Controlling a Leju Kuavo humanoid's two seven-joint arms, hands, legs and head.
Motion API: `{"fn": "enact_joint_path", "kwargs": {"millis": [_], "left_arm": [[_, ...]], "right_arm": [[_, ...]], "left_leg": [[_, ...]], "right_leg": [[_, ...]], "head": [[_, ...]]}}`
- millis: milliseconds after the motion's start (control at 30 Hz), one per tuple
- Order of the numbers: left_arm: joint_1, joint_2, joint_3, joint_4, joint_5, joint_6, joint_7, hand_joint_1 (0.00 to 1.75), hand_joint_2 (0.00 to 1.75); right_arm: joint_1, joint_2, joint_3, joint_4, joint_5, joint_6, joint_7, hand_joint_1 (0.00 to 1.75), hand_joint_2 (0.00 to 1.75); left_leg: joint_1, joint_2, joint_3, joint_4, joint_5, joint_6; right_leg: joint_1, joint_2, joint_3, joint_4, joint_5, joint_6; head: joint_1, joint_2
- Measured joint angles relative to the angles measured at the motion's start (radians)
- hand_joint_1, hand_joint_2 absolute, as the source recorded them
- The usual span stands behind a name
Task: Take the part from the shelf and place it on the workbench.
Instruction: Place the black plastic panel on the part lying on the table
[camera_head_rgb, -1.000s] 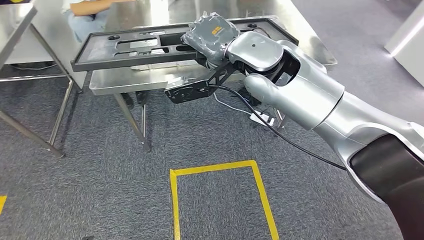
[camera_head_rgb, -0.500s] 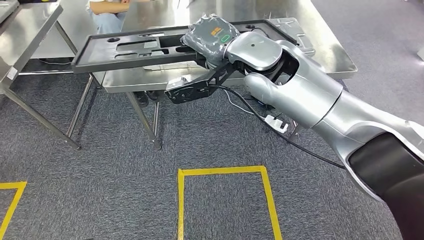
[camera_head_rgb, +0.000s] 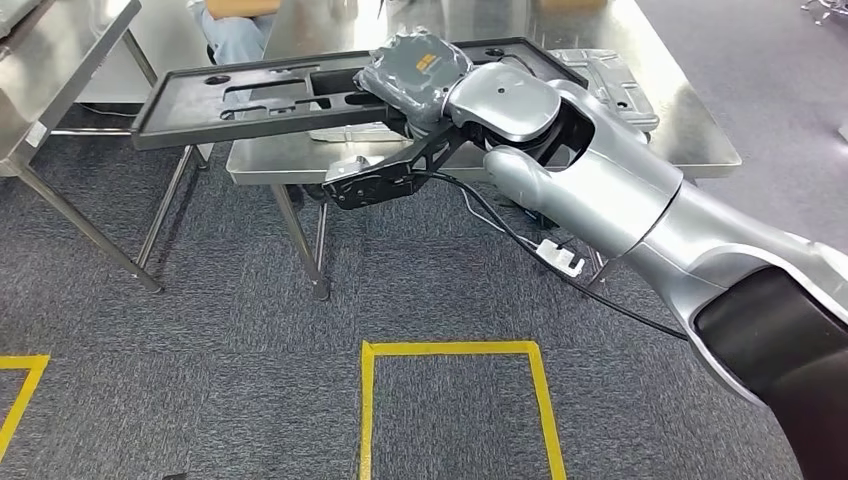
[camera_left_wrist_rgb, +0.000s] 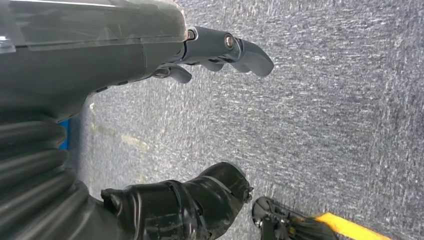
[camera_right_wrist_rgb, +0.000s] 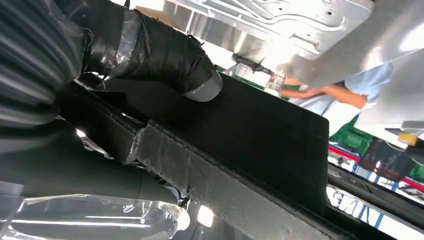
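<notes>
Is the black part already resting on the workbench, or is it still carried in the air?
Carried: the right hand grips the black part, whose far end juts out past the workbench edge over carpet, unsupported.

A long black part (camera_head_rgb: 270, 95) is held near its middle by the right hand (camera_head_rgb: 415, 70), level above the near edge of a steel desk (camera_head_rgb: 690, 130). A silver stamped panel (camera_head_rgb: 615, 80) is seen lying on that desk. Yellow tape lines (camera_head_rgb: 450, 350) are marked on the grey carpet (camera_head_rgb: 200, 330) below.
</notes>
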Motion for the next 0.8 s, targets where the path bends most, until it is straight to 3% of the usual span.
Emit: {"fn": "enact_joint_path", "kwargs": {"millis": [67,100,133,267,333,400,433,467,500,533,600,667,800], "left_arm": [[0.000,0.000,0.000,0.000,-0.001,0.000,0.000,0.00,1.75],[0.000,0.000,0.000,0.000,-0.002,0.000,0.000,0.00,1.75],[0.000,0.000,0.000,0.000,-0.002,0.000,0.000,0.00,1.75],[0.000,-0.002,0.000,0.000,-0.004,0.002,0.001,0.00,1.75],[0.000,-0.003,0.000,0.000,-0.003,0.005,0.004,0.00,1.75],[0.001,-0.003,0.000,0.000,-0.002,0.008,0.007,0.00,1.75],[0.002,-0.003,0.000,0.000,-0.002,0.010,0.008,0.00,1.75],[0.004,-0.003,0.000,0.000,-0.002,0.011,0.009,0.00,1.75],[0.004,-0.004,0.000,0.000,-0.002,0.013,0.010,0.00,1.75],[0.004,-0.004,0.000,0.000,-0.002,0.014,0.010,0.00,1.75],[0.005,-0.004,0.000,0.000,-0.004,0.016,0.011,0.00,1.75],[0.004,-0.004,0.000,0.000,-0.005,0.017,0.012,0.00,1.75],[0.003,-0.005,0.000,0.000,-0.007,0.017,0.014,0.00,1.75]], "right_arm": [[-0.001,0.000,0.000,0.003,0.002,-0.001,0.000,1.75,1.75],[-0.002,0.001,0.000,0.004,0.003,-0.002,-0.001,1.75,1.75],[-0.002,0.002,0.000,0.005,0.005,-0.003,-0.001,1.75,1.75],[-0.003,0.007,0.001,0.013,0.023,-0.004,0.018,1.75,1.75],[-0.004,0.008,0.001,0.020,0.040,0.001,0.047,1.75,1.75],[-0.004,0.008,0.001,0.031,0.054,0.009,0.072,1.75,1.75],[-0.002,0.007,0.001,0.037,0.058,0.013,0.081,1.75,1.75],[-0.001,0.005,0.001,0.045,0.061,0.017,0.090,1.75,1.75],[-0.001,0.002,0.001,0.053,0.063,0.019,0.096,1.75,1.75],[-0.001,-0.002,0.000,0.060,0.065,0.020,0.101,1.75,1.75],[-0.005,-0.012,-0.001,0.072,0.069,0.021,0.108,1.75,1.75],[-0.010,-0.020,-0.003,0.082,0.072,0.022,0.110,1.75,1.75],[-0.013,-0.030,-0.004,0.096,0.077,0.025,0.118,1.75,1.75]], "left_leg": [[-0.002,-0.007,0.010,0.003,-0.011,-0.005],[-0.004,-0.009,0.012,0.006,-0.016,-0.008],[-0.005,-0.011,0.013,0.007,-0.019,-0.012],[-0.003,-0.008,0.008,0.017,-0.034,-0.030],[0.000,-0.001,-0.031,0.097,-0.074,-0.042],[0.004,0.003,-0.106,0.234,-0.124,-0.052],[0.006,0.004,-0.139,0.286,-0.135,-0.055],[0.009,0.005,-0.158,0.307,-0.127,-0.058],[0.011,0.005,-0.157,0.288,-0.099,-0.060],[0.013,0.006,-0.136,0.228,-0.055,-0.061],[0.012,0.008,-0.071,0.085,0.014,-0.062],[0.007,0.007,-0.037,0.018,0.026,-0.054],[0.006,0.006,-0.028,0.010,0.016,-0.025]], "right_leg": [[0.005,0.001,0.055,-0.135,0.078,-0.013],[0.007,0.001,0.079,-0.188,0.099,-0.018],[0.009,0.001,0.093,-0.218,0.106,-0.022],[0.005,0.000,0.107,-0.241,0.101,-0.032],[0.000,-0.002,0.117,-0.249,0.100,-0.040],[-0.001,-0.001,0.124,-0.250,0.095,-0.045],[-0.001,-0.001,0.127,-0.250,0.092,-0.046],[-0.001,0.001,0.130,-0.249,0.088,-0.046],[-0.002,0.002,0.135,-0.248,0.084,-0.044],[-0.004,0.003,0.141,-0.246,0.078,-0.041],[-0.006,0.003,0.152,-0.242,0.065,-0.030],[-0.004,0.005,0.153,-0.239,0.058,-0.020],[-0.004,0.006,0.148,-0.227,0.044,-0.005]], "head": [[0.000,0.000],[-0.001,0.000],[-0.001,0.000],[-0.002,0.000],[-0.005,0.000],[-0.007,0.000],[-0.007,0.000],[-0.007,0.000],[-0.007,0.000],[-0.006,0.000],[-0.007,0.000],[-0.008,0.000],[-0.006,0.000]]}}
